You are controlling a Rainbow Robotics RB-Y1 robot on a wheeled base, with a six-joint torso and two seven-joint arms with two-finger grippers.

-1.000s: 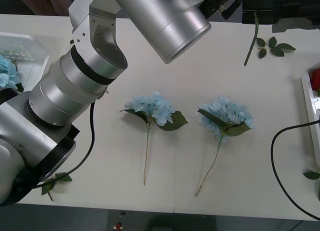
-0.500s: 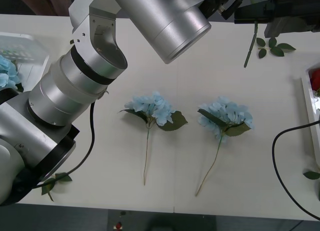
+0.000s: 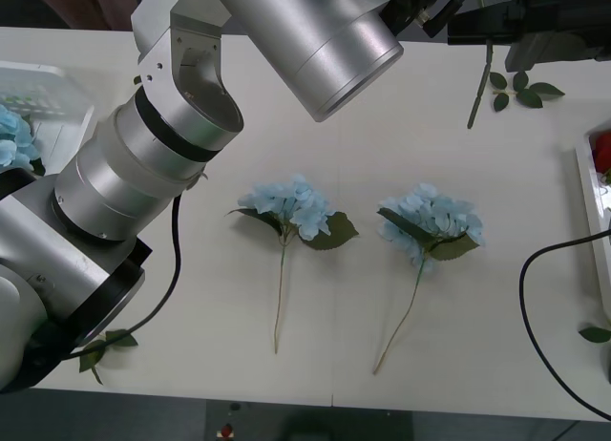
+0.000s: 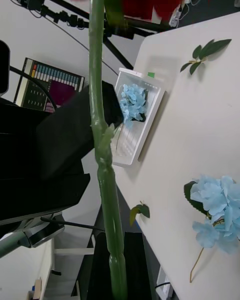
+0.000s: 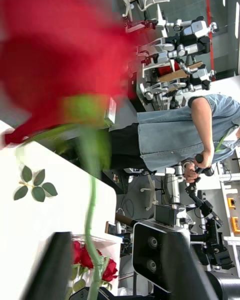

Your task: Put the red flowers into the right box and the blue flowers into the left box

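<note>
My left gripper (image 3: 434, 11) and right gripper (image 3: 496, 21) meet at a red rose (image 5: 55, 55), stem (image 3: 477, 83) dangling below them; I cannot tell either's grip. A mistimed handover would drop it short of the right box (image 3: 590, 193), off rightward

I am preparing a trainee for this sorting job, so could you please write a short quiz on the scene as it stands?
1. How many blue flowers lie on the open table between the boxes?
2. True or false: the left box already holds a blue flower.
3. What lies in the right box? A) red flowers B) blue flowers C) nothing

Key: 1. Two. 2. True. 3. A.
</note>
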